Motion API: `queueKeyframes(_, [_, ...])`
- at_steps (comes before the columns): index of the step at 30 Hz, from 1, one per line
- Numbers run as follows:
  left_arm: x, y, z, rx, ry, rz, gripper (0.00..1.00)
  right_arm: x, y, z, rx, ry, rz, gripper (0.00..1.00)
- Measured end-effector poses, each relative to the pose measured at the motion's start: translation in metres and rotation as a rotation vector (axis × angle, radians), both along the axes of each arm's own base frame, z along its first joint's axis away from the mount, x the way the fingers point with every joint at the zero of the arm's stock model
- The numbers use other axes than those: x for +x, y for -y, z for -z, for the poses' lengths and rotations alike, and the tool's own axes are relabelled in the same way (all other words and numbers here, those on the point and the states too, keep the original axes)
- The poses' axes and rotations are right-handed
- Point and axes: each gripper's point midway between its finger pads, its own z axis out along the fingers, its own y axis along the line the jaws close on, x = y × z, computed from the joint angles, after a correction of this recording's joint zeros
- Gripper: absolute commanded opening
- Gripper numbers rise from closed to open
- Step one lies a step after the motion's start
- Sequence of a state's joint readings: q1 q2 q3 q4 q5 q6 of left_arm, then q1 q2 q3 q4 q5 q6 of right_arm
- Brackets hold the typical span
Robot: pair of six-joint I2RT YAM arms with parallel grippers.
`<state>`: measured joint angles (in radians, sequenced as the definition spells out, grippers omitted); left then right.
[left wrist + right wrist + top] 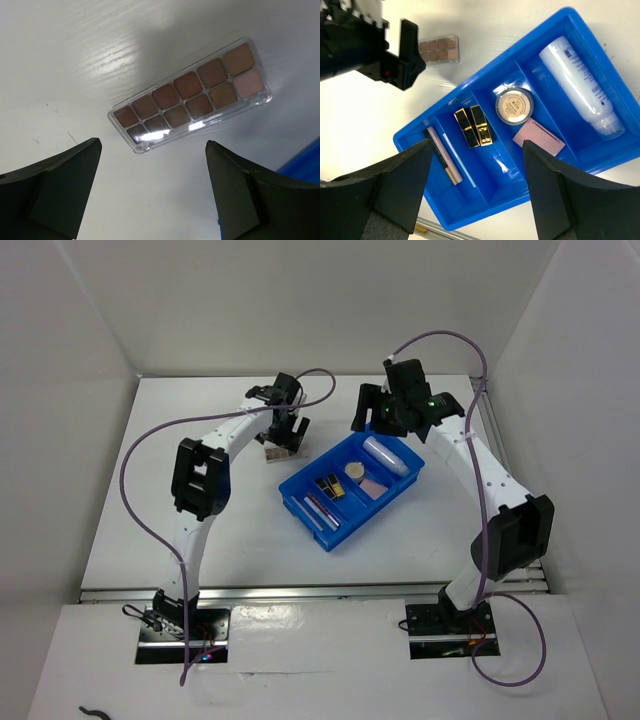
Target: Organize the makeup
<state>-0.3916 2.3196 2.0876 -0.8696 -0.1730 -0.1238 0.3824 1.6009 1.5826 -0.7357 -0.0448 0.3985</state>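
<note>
1. The table (250,550) is white and slightly glossy. Seen from the left wrist, it has fine streaks like a wood grain and a few small dark marks.
2. White walls (300,310) close the table on the back and on both sides. A metal rail (320,590) runs along the near edge.
3. The brown eyeshadow palette (192,97) lies flat on the bare table, just beside the far-left side of the blue bin (485,75), outside of it.
4. The left gripper (287,432) hangs over the palette. Its jaws are wide apart and nothing is between them.
5. The right gripper (477,150) hovers above the bin, also spread wide and holding nothing.
6. Inside the bin, the white tube (580,82) fills the compartment at one end.
7. The round beige compact (514,106) and the pink square pad (539,140) share the next compartment, close to each other.
8. Two black-gold cases (474,126) lie side by side in the following one.
9. The slim pink stick (442,155) lies at the other end of the bin.
</note>
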Motion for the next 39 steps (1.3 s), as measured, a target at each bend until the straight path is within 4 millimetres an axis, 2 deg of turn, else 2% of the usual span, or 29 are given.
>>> queueKeyframes(7, [0.016,0.002,0.000,0.027,0.054,0.070,1.00,0.004,-0.001,-0.014,0.004,0.033,-0.002,0.80])
queueKeyframes(11, [0.030,0.006,0.011,0.037,0.072,0.113,1.00,0.003,0.001,-0.013,-0.005,0.029,-0.005,0.80])
queueKeyframes(14, [0.030,0.009,0.020,0.037,0.059,0.146,1.00,0.003,0.001,-0.013,-0.010,0.030,-0.006,0.81])
queueKeyframes(25, [0.032,0.012,0.020,0.037,0.064,0.222,1.00,0.006,0.004,-0.004,-0.029,0.015,-0.003,0.81])
queueKeyframes(31, [0.036,0.006,0.021,0.022,0.062,0.201,1.00,0.008,0.004,0.002,-0.035,0.000,-0.003,0.81])
queueKeyframes(35, [0.055,0.001,0.020,-0.017,0.086,0.153,1.00,0.010,0.005,0.006,-0.041,-0.006,-0.003,0.81])
queueKeyframes(39, [0.056,-0.009,0.021,-0.054,0.082,0.123,1.00,0.012,0.007,0.010,-0.047,-0.014,-0.001,0.81])
